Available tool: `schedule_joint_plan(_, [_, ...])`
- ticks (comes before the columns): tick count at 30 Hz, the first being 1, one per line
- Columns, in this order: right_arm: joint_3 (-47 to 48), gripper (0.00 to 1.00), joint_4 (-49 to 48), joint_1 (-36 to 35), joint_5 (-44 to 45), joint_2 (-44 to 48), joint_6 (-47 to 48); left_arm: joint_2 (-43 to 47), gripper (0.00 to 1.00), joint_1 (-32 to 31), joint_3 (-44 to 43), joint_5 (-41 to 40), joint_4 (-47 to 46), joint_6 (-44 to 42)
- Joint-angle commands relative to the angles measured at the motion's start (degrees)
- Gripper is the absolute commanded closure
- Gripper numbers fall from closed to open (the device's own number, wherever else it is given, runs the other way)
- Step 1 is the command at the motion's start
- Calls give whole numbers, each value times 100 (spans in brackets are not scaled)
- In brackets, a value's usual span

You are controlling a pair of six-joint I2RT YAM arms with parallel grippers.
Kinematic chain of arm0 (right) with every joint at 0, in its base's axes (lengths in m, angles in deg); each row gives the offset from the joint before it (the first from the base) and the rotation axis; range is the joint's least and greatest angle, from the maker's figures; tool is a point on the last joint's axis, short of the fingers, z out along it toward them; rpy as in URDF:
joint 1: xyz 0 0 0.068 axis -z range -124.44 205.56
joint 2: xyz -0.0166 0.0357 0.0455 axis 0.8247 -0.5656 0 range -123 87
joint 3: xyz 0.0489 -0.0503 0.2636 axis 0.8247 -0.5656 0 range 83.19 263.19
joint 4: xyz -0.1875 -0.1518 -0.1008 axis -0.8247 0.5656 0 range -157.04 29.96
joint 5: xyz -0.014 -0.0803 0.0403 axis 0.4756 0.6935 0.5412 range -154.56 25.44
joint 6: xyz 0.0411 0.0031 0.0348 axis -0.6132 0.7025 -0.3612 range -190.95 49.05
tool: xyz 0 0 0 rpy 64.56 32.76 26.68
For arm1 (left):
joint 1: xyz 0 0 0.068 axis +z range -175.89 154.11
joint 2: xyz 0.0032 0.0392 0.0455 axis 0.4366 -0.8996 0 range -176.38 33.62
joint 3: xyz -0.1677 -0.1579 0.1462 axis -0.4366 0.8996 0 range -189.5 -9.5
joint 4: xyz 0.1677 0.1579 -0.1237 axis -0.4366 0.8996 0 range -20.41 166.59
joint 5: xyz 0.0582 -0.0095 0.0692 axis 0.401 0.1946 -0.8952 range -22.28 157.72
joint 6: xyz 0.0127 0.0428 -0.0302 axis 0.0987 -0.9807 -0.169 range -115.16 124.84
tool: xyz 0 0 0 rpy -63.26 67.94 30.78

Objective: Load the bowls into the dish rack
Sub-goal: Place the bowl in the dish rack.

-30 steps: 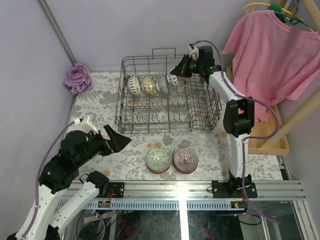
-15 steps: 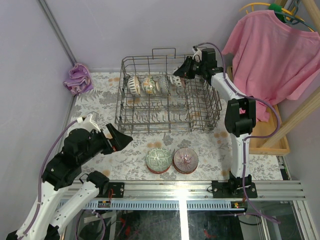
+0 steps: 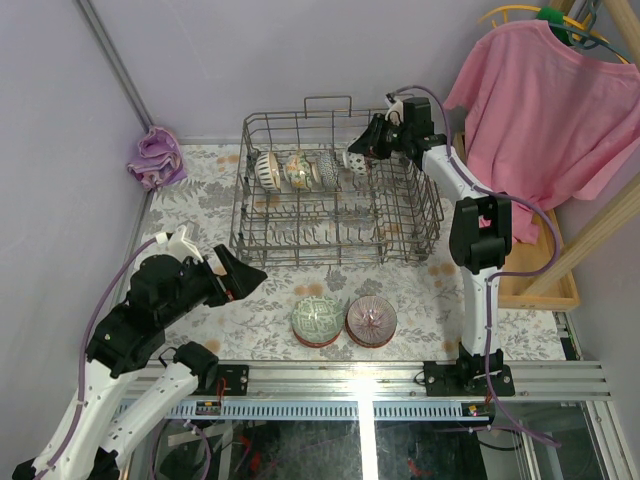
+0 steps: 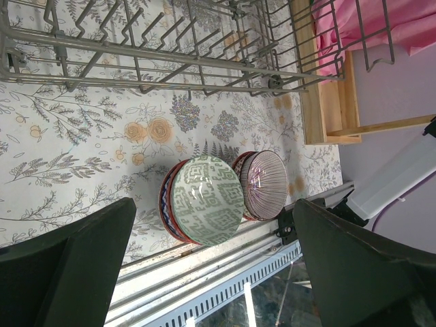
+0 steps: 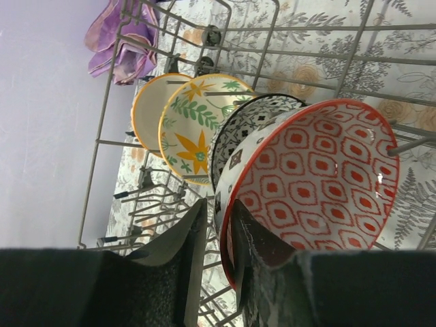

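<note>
Your right gripper (image 5: 216,208) straddles the red-patterned bowl's (image 5: 313,177) rim along the dish rack's (image 3: 330,255) far side. Pinching or just around it, I can't tell. That bowl stands on edge, last in the row beside the black-and-white bowl (image 5: 255,116). Your left gripper (image 4: 212,208) hangs spread wide near the table's (image 3: 200,200) near left corner — green bowl (image 3: 318,318) and purple bowl (image 3: 371,320) sit side by side at the near edge.

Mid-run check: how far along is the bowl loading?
Done: three bowls stand on edge in the back row of the dish rack. In hand: the right gripper straddles the rim of a fourth, the red-patterned bowl, a gap showing at one finger. Remaining: the green-patterned bowl, stacked on another, and the purple striped bowl wait on the table; the open left gripper hovers near them.
</note>
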Motion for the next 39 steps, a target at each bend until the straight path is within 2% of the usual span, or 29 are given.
schedule_joint_plan(1, [81,72,157,7,277,166,244,-12,0,-10,54,97,-321,-67])
schedule_joint_plan(4, [195,72,396,5,525,181,386,-7,0,-9,57,105,-335,-65])
schedule_joint_plan(9, [307,59,796,7,884,229,618,-28,0,-10,71,115,-368,-58])
schedule_joint_plan(17, [384,51,1117,7,1184,383,935,-109,0,-10,57,209,-450,-30])
schedule_joint_plan(29, [251,38,1068,9,885,1130,992,-313,0,-11,-300,59,-356,-101])
schedule_joint_plan(31, [122,34,1054,3,755,1350,999,-375,0,-15,-421,3,-296,-141])
schedule_joint_plan(36, [-558,6,948,-1,370,2149,956,-591,0,-10,-728,-137,-114,-242])
schedule_joint_plan(38, [-965,0,941,-3,265,2531,937,-682,0,-5,-892,-207,-34,-278])
schedule_joint_plan(39, [-1167,0,938,0,173,2726,927,-718,0,-9,-978,-226,-5,-297])
